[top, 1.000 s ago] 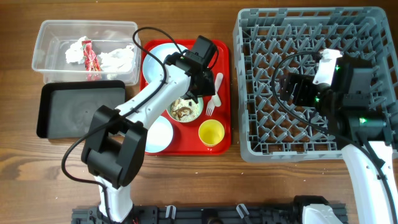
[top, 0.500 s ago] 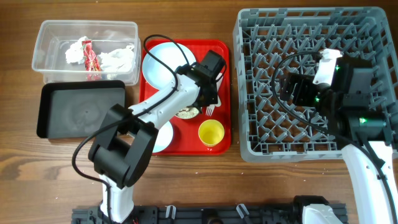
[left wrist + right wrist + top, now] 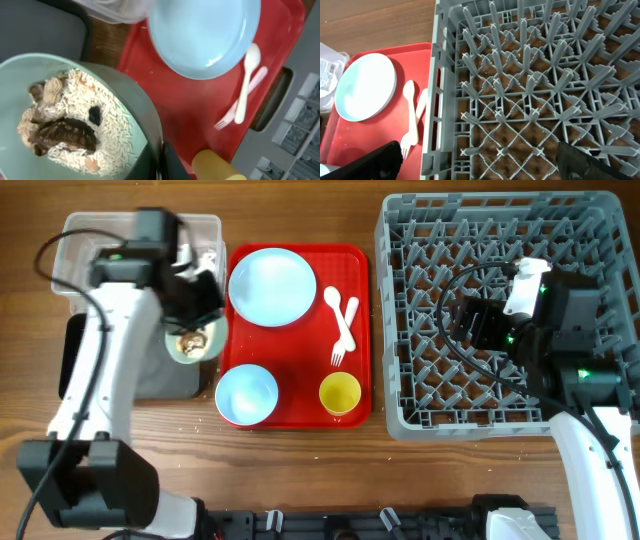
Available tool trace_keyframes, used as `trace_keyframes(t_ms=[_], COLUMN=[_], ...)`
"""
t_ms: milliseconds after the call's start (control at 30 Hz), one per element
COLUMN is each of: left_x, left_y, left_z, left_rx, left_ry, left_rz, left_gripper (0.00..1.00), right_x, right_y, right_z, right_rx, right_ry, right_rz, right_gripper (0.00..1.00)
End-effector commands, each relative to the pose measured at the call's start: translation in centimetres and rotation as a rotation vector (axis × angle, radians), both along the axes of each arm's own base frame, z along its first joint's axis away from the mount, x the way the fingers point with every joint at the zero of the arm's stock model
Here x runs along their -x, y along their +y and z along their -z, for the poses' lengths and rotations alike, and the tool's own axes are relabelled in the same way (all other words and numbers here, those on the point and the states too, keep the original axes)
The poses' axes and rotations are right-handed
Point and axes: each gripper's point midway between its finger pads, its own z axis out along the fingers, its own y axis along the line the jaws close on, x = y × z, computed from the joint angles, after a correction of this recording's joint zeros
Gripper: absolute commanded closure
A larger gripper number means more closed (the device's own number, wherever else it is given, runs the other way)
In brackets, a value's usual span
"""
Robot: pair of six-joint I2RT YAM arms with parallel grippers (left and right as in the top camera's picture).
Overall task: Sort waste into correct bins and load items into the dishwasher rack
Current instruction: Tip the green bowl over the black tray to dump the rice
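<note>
Left end effector: clenched on the rim of the pale green bowl. In the wrist view, one dark finger lies against the rim's near edge.
Pale green bowl: directly beneath the left end effector and upright. It is over the right end of the black tray and just left of the red tray. It does not touch the black tray.
Bowl contents: white rice crumbs and brown food scraps, heaped inside.
Clear tub: behind the black tray, partly screened by the left arm.
Red tray: carries the light blue plate, white spoon, fork, light blue bowl and yellow cup. All are well apart from both end effectors.
Right end effector: released, fingers spread wide, grasping nothing. It is above the dishwasher rack.
Desk: wooden, carrying the trays, tub and rack.
</note>
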Motion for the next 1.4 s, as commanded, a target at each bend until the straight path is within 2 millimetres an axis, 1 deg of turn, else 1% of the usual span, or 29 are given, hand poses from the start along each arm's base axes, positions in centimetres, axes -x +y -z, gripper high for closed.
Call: trace_keyframes(t_ms=[0, 67, 100, 133, 167, 300, 400, 433, 467, 500, 533, 567, 600, 667, 933, 967, 1000, 1033, 1067, 1100, 1133, 1167, 1267, 1367], left_x=[0.2, 0.1, 0.0, -0.1, -0.2, 0.0, 0.6, 0.6, 0.6, 0.7, 0.8, 0.8, 0.9, 1.2, 1.2, 1.1, 0.9, 0.9, 1.0, 1.1, 1.3, 1.5, 1.5, 1.7], left_y=[2.8, 5.0, 5.6, 7.1, 7.9, 12.3, 13.8, 14.0, 14.3, 14.5, 14.8, 15.0, 14.9, 14.6, 14.5, 14.7, 15.2, 15.4, 15.2, 14.9, 14.5, 14.3, 14.7, 15.2], left_z=[0.7, 1.6, 1.9, 2.1, 2.0, 0.8, -0.4, -1.0, -2.2, -3.0, -3.4, -3.4, -3.4, -4.2, -4.0, -3.1, -1.1, -0.3, -0.5, -1.4, -3.0, -4.0, -4.0, -4.0], left_rx=[0.184, 0.311, 0.353, 0.428, 0.466, 0.659, 0.733, 0.748, 0.778, 0.798, 0.815, 0.824, 0.835, 0.874, 0.87, 0.852, 0.819, 0.801, 0.815, 0.864, 0.935, 0.977, 1.007, 1.096], left_ry=[-0.054, -0.127, -0.157, -0.224, -0.267, -0.526, -0.63, -0.66, -0.725, -0.767, -0.796, -0.801, -0.812, -0.856, -0.851, -0.799, -0.674, -0.629, -0.63, -0.659, -0.716, -0.745, -0.711, -0.609], left_rz=[0.053, 0.036, 0.027, -0.006, -0.023, -0.107, -0.121, -0.112, -0.081, -0.06, -0.049, -0.05, -0.041, -0.003, -0.007, -0.051, -0.162, -0.199, -0.198, -0.177, -0.132, -0.109, -0.152, -0.264], left_gripper=[0.96, 0.96, 0.96, 0.96, 0.96, 0.96, 0.96, 0.96, 0.96, 0.96, 0.96, 0.96, 0.96, 0.96, 0.96, 0.96, 0.96, 0.96, 0.96, 0.96, 0.96, 0.96, 0.96, 0.96], right_x=[-0.2, -0.2, -0.2, -0.2, -0.2, -0.4, -0.4, -0.4, -0.4, -0.4, -0.4, -0.4, -0.4, -0.5, -0.4, -0.4, -0.4, -0.4, -0.4, -0.4, -0.4, -0.4, -0.4, -0.4], right_y=[0.0, 0.0, 0.0, 0.0, 0.0, 0.0, 0.0, 0.0, 0.0, 0.0, 0.0, 0.0, 0.0, 0.0, 0.1, 0.0, 0.0, 0.0, 0.1, 0.1, 0.1, 0.1, 0.1, 0.0], right_z=[-1.1, -1.1, -1.1, -1.1, -1.1, -1.3, -1.3, -1.3, -1.3, -1.3, -1.3, -1.3, -1.3, -1.4, -1.3, -1.3, -1.3, -1.3, -1.3, -1.3, -1.3, -1.3, -1.3, -1.3], right_rx=[-0.01, -0.011, -0.011, -0.011, -0.011, -0.011, -0.011, -0.011, -0.011, -0.011, -0.011, -0.011, -0.011, -0.011, -0.014, -0.013, -0.013, -0.013, -0.014, -0.014, -0.014, -0.014, -0.014, -0.013], right_ry=[-0.029, -0.029, -0.029, -0.029, -0.03, -0.039, -0.039, -0.039, -0.04, -0.04, -0.04, -0.041, -0.043, -0.044, -0.041, -0.04, -0.042, -0.043, -0.043, -0.043, -0.042, -0.042, -0.039, -0.04], right_rz=[0.008, 0.009, 0.009, 0.009, 0.009, 0.009, 0.009, 0.009, 0.009, 0.009, 0.009, 0.009, 0.009, 0.008, 0.006, 0.006, 0.006, 0.006, 0.006, 0.006, 0.006, 0.006, 0.006, 0.005], right_gripper=[0.0, 0.0, 0.0, 0.0, 0.0, 0.0, 0.0, 0.0, 0.0, 0.0, 0.0, 0.0, 0.0, 0.0, 0.0, 0.0, 0.01, 0.0, 0.0, 0.0, 0.0, 0.0, 0.0, 0.0])
